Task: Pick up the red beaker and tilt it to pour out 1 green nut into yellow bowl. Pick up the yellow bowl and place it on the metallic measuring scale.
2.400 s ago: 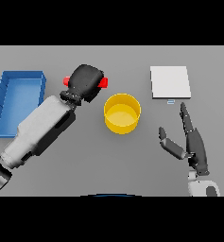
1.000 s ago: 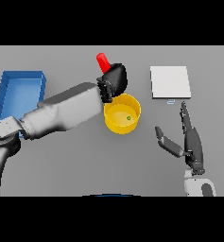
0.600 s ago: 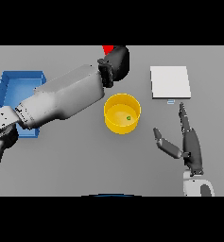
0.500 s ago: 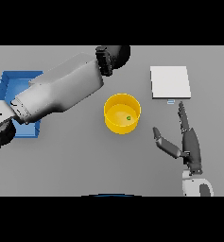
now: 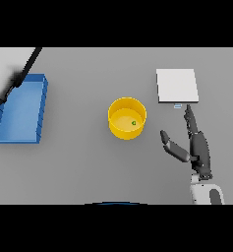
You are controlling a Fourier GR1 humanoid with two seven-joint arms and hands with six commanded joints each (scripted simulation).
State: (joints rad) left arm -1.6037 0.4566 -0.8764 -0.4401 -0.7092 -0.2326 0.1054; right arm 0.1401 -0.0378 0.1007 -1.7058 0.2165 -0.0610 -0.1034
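The yellow bowl (image 5: 127, 118) stands upright at the table's middle, and one green nut (image 5: 133, 123) lies inside it. At the back right sits the square metallic scale (image 5: 177, 85). My right hand (image 5: 196, 145) rests to the right of the bowl and just in front of the scale, open, fingers straight, holding nothing and clear of the bowl. Only a blurred white stretch of my left arm (image 5: 7, 74) shows at the upper left edge. Its hand and the red beaker are out of the picture.
A blue tray (image 5: 19, 108) lies at the left side of the table, partly under the left arm.
The left arm, which held the red beaker tilted over the bowl, has swung up and to the left until hand and beaker left the view. A green nut now lies in the bowl.
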